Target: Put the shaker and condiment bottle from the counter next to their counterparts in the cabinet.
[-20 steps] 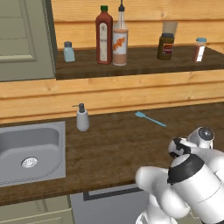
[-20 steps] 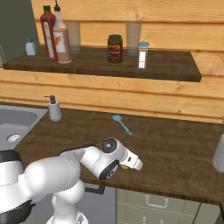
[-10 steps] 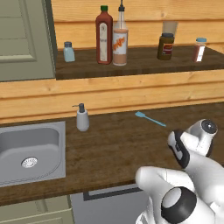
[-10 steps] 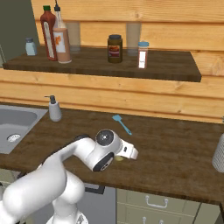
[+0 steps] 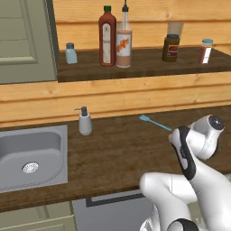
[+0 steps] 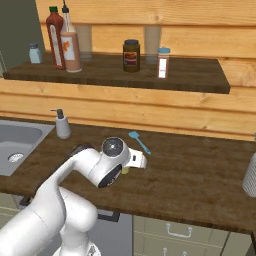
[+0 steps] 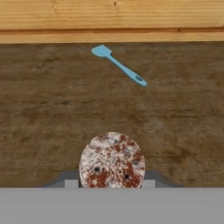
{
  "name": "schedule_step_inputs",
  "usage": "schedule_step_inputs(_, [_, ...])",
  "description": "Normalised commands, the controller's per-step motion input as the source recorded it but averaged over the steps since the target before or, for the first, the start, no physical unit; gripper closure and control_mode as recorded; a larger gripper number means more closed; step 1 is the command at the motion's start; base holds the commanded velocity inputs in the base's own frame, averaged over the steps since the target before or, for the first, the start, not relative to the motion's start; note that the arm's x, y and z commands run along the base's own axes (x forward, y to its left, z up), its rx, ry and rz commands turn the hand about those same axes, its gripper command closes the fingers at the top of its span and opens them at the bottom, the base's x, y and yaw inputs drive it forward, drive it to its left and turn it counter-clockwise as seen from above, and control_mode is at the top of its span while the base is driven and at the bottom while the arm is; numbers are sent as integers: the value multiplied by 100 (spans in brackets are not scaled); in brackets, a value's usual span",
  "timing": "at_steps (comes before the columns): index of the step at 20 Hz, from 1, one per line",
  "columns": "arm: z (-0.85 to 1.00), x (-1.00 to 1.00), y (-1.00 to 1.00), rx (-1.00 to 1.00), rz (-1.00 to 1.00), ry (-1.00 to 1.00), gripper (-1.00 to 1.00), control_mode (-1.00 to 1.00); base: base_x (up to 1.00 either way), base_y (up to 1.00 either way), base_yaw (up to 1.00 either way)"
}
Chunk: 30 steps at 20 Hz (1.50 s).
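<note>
My gripper (image 7: 112, 180) is shut on the shaker (image 7: 112, 160), whose round speckled cap shows between the fingertips, low over the dark wood counter (image 7: 52, 113). From the right base view a yellow-green bit of the shaker (image 6: 124, 170) peeks out under the white hand. The peach-orange condiment bottle (image 5: 124, 47) (image 6: 71, 49) stands on the cabinet shelf (image 5: 144, 65), touching the tall dark red bottle (image 5: 107, 38) (image 6: 55, 35). The pale blue shaker (image 5: 70, 53) (image 6: 34, 53) sits at the shelf's left end beside the grey-green door (image 5: 25, 40).
A blue spatula (image 7: 120, 66) (image 5: 154, 122) lies on the counter ahead of the hand. A grey soap dispenser (image 5: 84, 122) stands by the sink (image 5: 31, 153). On the shelf's right part are a dark jar (image 5: 171, 47) and a white-labelled blue-capped shaker (image 5: 205, 51).
The arm has swung its elbow round. The hand has risen a little and moved toward the wall, still shut on the shaker. Nothing on shelf or counter has moved.
</note>
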Motion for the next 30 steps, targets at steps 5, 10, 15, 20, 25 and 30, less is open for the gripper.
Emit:
schedule_step_inputs(5, [45,0,47,-1,15,0,100,-100,0,0,0])
schedule_step_inputs(10, [52,0,51,-1,13,0,100,-100,0,0,0])
schedule_step_inputs(15, [51,0,51,-2,8,0,100,-100,0,0,0])
schedule_step_inputs(20, [56,0,39,0,3,0,100,-100,0,0,0])
schedule_step_inputs(25, [54,0,40,0,0,0,100,-100,0,0,0])
schedule_step_inputs(30, [33,-11,44,-2,1,-7,100,-100,0,0,0])
